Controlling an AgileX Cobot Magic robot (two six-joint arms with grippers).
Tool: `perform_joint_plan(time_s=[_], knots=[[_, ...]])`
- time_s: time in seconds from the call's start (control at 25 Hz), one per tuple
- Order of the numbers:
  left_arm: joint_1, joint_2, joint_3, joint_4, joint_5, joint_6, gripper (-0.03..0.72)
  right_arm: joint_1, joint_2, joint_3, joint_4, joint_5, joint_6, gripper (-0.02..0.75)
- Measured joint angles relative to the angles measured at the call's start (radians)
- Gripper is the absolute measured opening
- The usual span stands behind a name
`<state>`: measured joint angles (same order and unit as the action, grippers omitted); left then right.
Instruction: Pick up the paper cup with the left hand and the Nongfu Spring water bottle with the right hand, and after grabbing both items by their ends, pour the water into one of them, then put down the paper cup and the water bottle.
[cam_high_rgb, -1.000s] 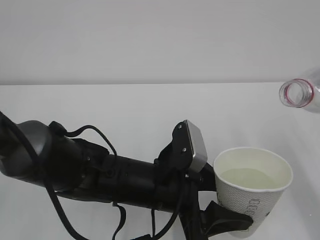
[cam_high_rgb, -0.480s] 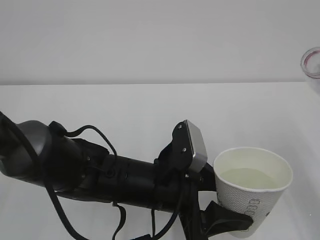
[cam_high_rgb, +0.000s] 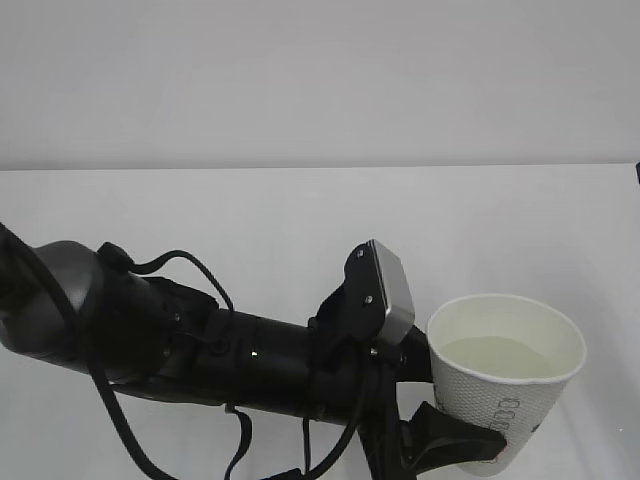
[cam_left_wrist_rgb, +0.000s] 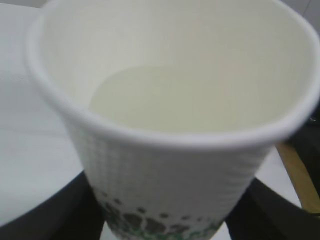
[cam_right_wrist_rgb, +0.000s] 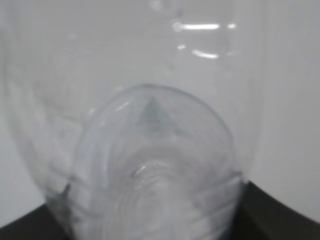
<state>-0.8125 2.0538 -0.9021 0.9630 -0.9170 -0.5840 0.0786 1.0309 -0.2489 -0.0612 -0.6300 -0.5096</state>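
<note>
The clear ribbed bottle (cam_right_wrist_rgb: 150, 165) has left; left claw (cam_high_rgb: 455, 445) grips the dimpled cup (cam_high_rgb: 500, 385).

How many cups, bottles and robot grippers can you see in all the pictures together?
Paper cup: 1
Water bottle: 1
Robot grippers: 2, the left gripper holding the cup and the right gripper holding the bottle
Total: 4

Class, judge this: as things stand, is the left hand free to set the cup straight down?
Probably yes. The left hand grips the cup near its base, and the table shows nothing around it; directly beneath is hidden.
</note>
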Motion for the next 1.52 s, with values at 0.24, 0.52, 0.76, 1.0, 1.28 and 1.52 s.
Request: perform_joint_plan(time_s=[0.24, 0.52, 0.76, 1.0, 1.28, 1.52], knots=[[0.000, 0.000, 0.000, 0.000, 0.000, 0.000, 0.492, 0.000, 0.000, 0.000, 0.000, 0.000, 0.180, 0.421], [0.000, 0.000, 0.000, 0.000, 0.000, 0.000, 0.492, 0.000, 0.000, 0.000, 0.005, 0.000, 0.334, 0.421], [0.000, 0.000, 0.000, 0.000, 0.000, 0.000, 0.492, 0.000, 0.000, 0.000, 0.043, 0.002, 0.439, 0.421], [0.000, 0.000, 0.000, 0.000, 0.000, 0.000, 0.492, 0.000, 0.000, -0.001, 0.045, 0.058, 0.463, 0.421], [0.000, 0.000, 0.000, 0.000, 0.000, 0.000, 0.492, 0.000, 0.000, -0.002, 0.046, 0.098, 0.464, 0.421], [0.000, 0.000, 0.000, 0.000, 0.000, 0.000, 0.492, 0.000, 0.003, -0.002, 0.048, 0.127, 0.464, 0.421]])
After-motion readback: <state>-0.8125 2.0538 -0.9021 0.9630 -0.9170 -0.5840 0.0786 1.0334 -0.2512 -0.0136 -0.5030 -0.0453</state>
